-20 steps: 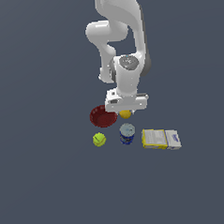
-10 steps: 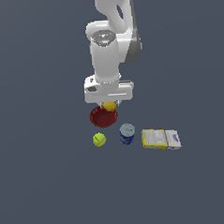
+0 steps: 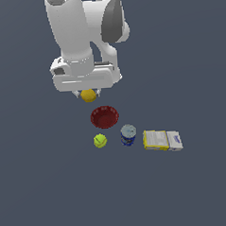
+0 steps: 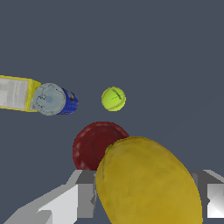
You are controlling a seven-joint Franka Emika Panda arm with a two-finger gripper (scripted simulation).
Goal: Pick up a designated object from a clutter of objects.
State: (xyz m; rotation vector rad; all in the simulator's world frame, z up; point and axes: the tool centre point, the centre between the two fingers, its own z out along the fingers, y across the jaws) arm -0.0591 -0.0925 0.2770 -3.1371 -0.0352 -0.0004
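Observation:
The orange-yellow fruit (image 3: 88,95) hangs in the air between the fingers of my gripper (image 3: 88,94), which is shut on it. It fills much of the wrist view as a large smooth orange-yellow body (image 4: 148,183) with a grey finger (image 4: 83,192) on either side. Below it on the floor lie the rest of the clutter: a dark red bowl (image 3: 104,117) (image 4: 94,144), a greenish-yellow tennis ball (image 3: 100,141) (image 4: 113,98), a blue can with a silver top (image 3: 128,135) (image 4: 54,99) and a yellow-and-white box (image 3: 162,140) (image 4: 15,93).
The white arm (image 3: 79,36) rises above the gripper and covers the upper middle of the exterior view. The floor is a plain dark grey surface. The bowl, ball, can and box stand close together in a loose row.
The gripper has risen with the fruit, away from the bowl, and moved toward the exterior view's left. The bowl, ball, can and box have stayed put.

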